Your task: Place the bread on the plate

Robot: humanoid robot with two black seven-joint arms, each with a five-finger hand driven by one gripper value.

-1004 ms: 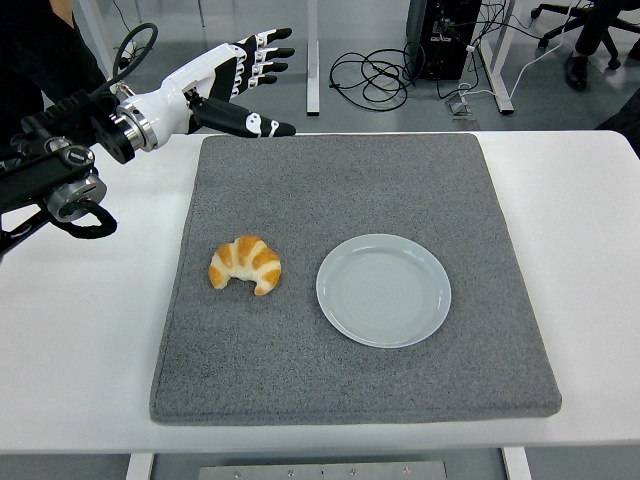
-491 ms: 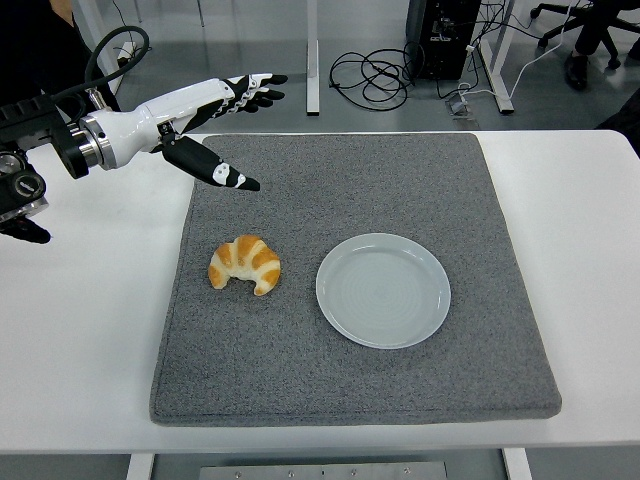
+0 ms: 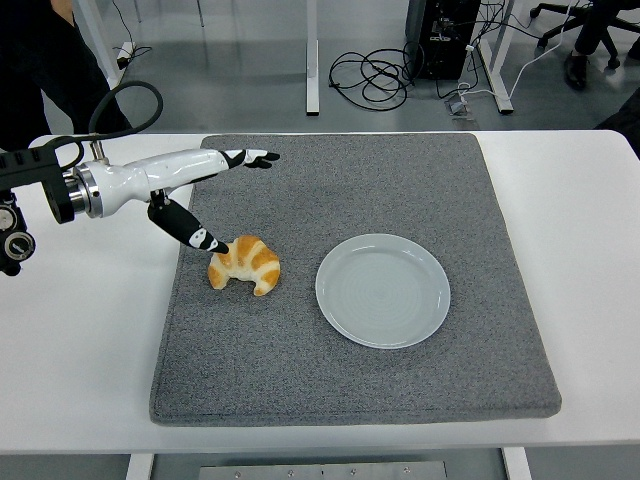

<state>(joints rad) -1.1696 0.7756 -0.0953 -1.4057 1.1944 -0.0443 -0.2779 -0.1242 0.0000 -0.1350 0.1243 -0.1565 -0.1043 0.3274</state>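
**Left hand open at the croissant, no grasp**

Left hand [image 3: 195, 190] reaches in from the left edge, over the left part of the grey mat [image 3: 350, 380]. Hand is spread: the fingers [image 3: 250, 157] stretch straight out toward the right side of the mat, the thumb [image 3: 190, 228] angles down and away from them. Nothing held between them. Thumb tip sits right at the croissant's upper left end; can't tell from this view if it's touching or just above it. The fingers are well clear of the bread, up over the mat's far left area.

Bread is a croissant [image 3: 246, 265], golden brown with paler ends, lying flat on the mat, left of centre. Its curve opens toward the near edge, with both tips pointing down in the frame.

Plate [image 3: 383, 290] is round and pale grey-blue, sits on the mat just right of the croissant. Small gap of mat between them, not touching. Nothing on it.

The mat lies on the white table [image 3: 590, 250], covering most of the middle. Its near edge stops short of the table's near edge.

Left arm: white forearm shell, black joints, a black cable loop [image 3: 125, 100] arching above it.

Right arm isn't visible.

Floor behind the table has a tangle of black cables [image 3: 370, 75], desk legs and a dark computer tower [image 3: 445, 35].
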